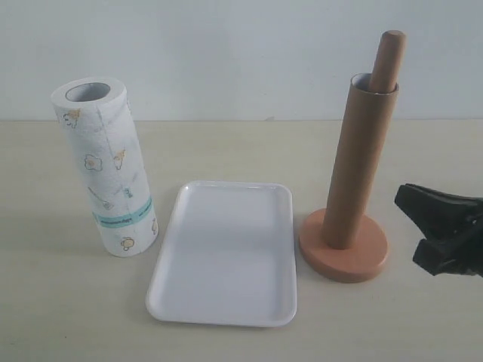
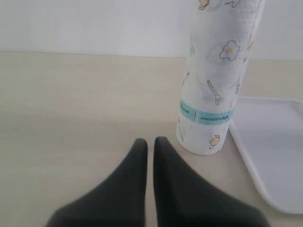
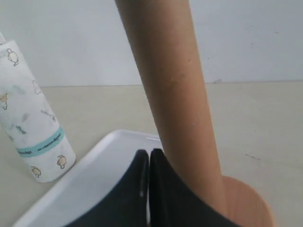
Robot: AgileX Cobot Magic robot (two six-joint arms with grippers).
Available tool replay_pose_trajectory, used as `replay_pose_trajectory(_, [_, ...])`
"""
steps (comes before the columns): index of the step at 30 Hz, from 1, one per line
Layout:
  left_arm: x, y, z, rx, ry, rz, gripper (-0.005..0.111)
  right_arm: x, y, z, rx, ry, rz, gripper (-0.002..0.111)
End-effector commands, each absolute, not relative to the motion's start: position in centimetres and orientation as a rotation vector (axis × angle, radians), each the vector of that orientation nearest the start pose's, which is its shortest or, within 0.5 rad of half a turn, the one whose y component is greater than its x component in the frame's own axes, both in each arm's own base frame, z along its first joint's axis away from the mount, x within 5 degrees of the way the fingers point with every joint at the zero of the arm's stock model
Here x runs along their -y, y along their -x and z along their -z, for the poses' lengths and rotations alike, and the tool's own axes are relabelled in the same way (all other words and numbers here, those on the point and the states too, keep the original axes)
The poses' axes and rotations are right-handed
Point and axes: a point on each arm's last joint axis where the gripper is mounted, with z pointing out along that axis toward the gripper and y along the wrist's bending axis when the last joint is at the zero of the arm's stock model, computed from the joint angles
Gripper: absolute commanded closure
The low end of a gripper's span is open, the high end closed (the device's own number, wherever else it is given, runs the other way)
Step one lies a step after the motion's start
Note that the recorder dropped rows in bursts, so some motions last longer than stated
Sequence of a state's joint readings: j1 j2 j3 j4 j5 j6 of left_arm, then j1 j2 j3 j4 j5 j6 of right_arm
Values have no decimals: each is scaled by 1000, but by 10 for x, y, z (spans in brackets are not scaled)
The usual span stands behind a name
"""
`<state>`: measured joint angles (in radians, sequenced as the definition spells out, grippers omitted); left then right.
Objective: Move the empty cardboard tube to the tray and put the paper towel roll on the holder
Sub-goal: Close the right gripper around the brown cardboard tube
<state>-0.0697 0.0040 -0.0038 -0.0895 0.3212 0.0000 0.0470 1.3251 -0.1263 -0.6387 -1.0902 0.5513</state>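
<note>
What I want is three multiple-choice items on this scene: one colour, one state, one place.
1. The band on the roll is: A. red B. teal C. black
2. The tray is: A. empty B. holding the roll C. upside down
3. The tube is: A. in the tray B. sleeved over the holder C. lying by the roll

Answers: 1 B, the stripe near its lower end is teal. 2 A, only bare white plastic shows inside the rim. 3 B, the holder's pole pokes out of the tube's top and its round base sits under it.
</note>
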Motion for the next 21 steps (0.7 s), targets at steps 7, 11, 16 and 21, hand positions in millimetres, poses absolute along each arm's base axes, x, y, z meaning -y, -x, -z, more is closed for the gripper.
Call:
replay_pose_trajectory(7, [7, -54, -185, -1799, -4, 144, 102, -66, -192, -192, -1661, 368, -675, 29])
replay_pose_trajectory(11, [7, -54, -185, -1799, -4, 144, 102, -69, -202, -190, -1686, 380, -652, 5])
replay_pose_trajectory(16, [7, -54, -185, -1799, -4, 144, 102, -74, -219, -182, -1731, 396, -651, 7])
replay_pose_trajectory(21, [7, -54, -185, -1799, -4, 144, 102, -78, -238, -176, -1749, 408, -647, 7])
